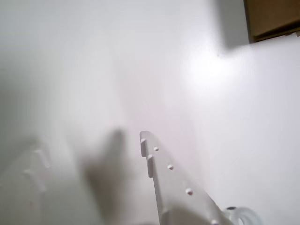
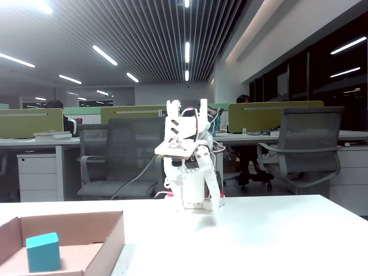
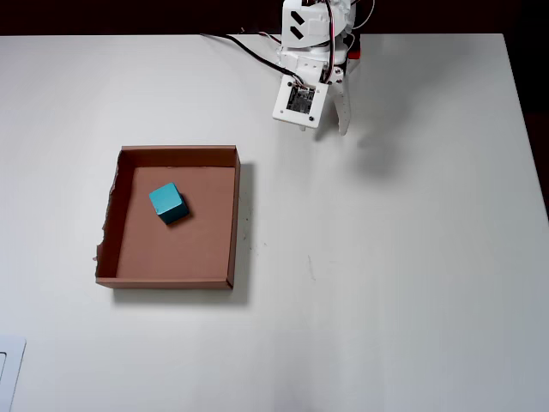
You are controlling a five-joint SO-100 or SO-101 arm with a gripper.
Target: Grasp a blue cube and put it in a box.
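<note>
The turquoise-blue cube [image 3: 168,202] rests inside the shallow brown cardboard box [image 3: 233,215], in its upper-left part in the overhead view. The fixed view has the cube [image 2: 43,252] in the box [image 2: 109,236] at the lower left. My gripper [image 3: 336,124] hangs near the arm's base at the table's far edge, well to the right of the box and pointing down at bare table. In the wrist view the gripper [image 1: 91,150] is open and empty. One finger [image 1: 159,168] is sharp, the other is a blur at left. A corner of the box [image 1: 272,18] shows at top right.
The white table [image 3: 386,257] stretches around the box. Red and black cables [image 3: 249,47] run from the arm's base [image 3: 317,26] along the far edge. A white object's corner [image 3: 9,369] shows at the bottom left. Office chairs and desks stand behind the table in the fixed view.
</note>
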